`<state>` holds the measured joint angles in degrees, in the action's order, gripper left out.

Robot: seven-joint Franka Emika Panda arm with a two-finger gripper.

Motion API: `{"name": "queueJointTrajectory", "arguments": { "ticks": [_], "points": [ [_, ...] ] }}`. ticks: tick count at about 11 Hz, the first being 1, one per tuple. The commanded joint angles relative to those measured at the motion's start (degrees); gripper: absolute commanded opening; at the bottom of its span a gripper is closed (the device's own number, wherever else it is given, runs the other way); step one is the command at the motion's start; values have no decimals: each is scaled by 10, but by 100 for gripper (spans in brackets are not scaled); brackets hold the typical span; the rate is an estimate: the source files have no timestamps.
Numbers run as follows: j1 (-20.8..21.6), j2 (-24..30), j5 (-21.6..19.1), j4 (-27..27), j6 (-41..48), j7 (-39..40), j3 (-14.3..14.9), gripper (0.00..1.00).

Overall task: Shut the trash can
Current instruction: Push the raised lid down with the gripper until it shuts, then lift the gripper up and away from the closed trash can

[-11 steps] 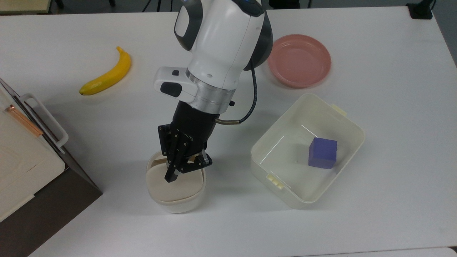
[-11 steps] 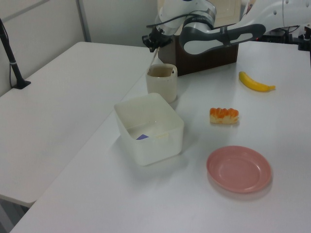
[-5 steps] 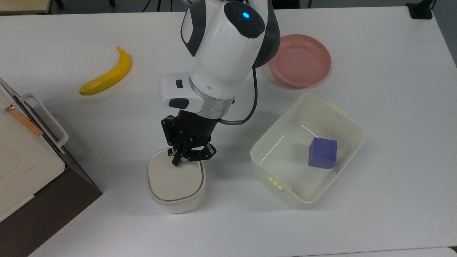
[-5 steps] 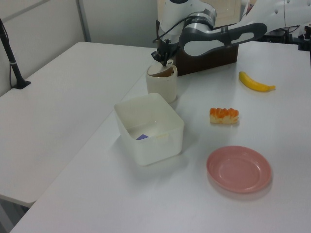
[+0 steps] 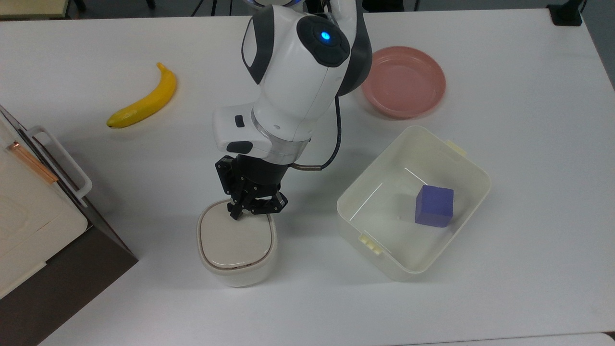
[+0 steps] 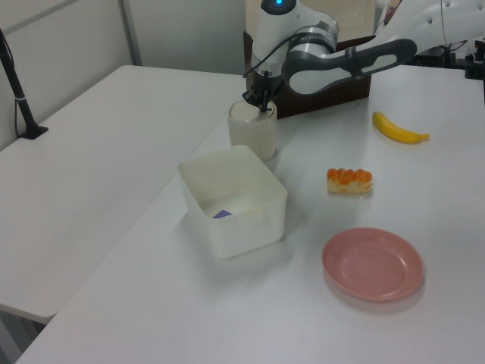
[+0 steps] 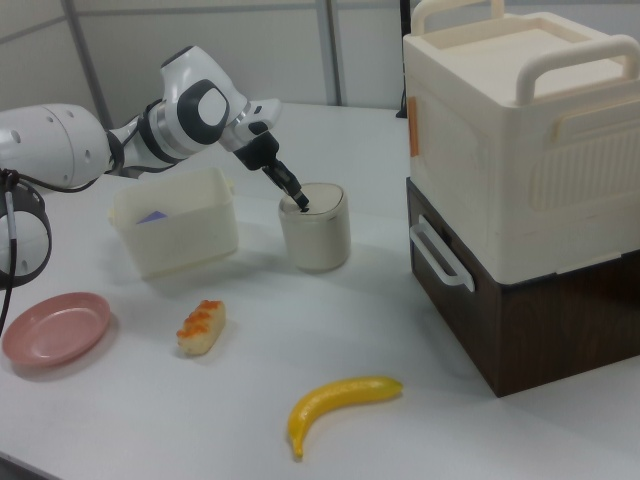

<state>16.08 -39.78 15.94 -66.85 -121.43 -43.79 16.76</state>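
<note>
Lid now flat under claw, fingertips hidden.

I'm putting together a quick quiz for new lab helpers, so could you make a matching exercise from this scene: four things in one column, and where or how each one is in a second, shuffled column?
Things:
1. trash can
2. purple block
3. banana
4. pink plate

Place or state:
A. lying inside the open cream tub
B. empty, on the table beyond the tub in the top view
C. lid down flat, with the gripper at its edge
D. lying loose on the table, toward the top view's left

Pairs: 1-C, 2-A, 3-D, 4-B
</note>
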Motion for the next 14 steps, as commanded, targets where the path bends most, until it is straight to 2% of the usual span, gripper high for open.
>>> {"name": "queueJointTrajectory", "arguments": {
  "ticks": [1,4,6,7,9,10,12,13,14],
  "points": [
    [7,24,1,-56,12,14,-3,0],
    [7,15,21,-78,7,9,-12,0],
    [3,32,8,-62,2,-10,-11,0],
    [-3,54,-15,-52,-7,-39,-7,0],
    [-17,110,-95,-55,-15,-36,-3,0],
    [-24,136,-107,-57,-13,-19,-3,0],
    [-23,182,-113,-97,26,61,-12,0],
    [-23,201,-121,-114,72,139,-19,0],
    [-20,234,-130,-148,133,250,-26,0]
  ]
}}
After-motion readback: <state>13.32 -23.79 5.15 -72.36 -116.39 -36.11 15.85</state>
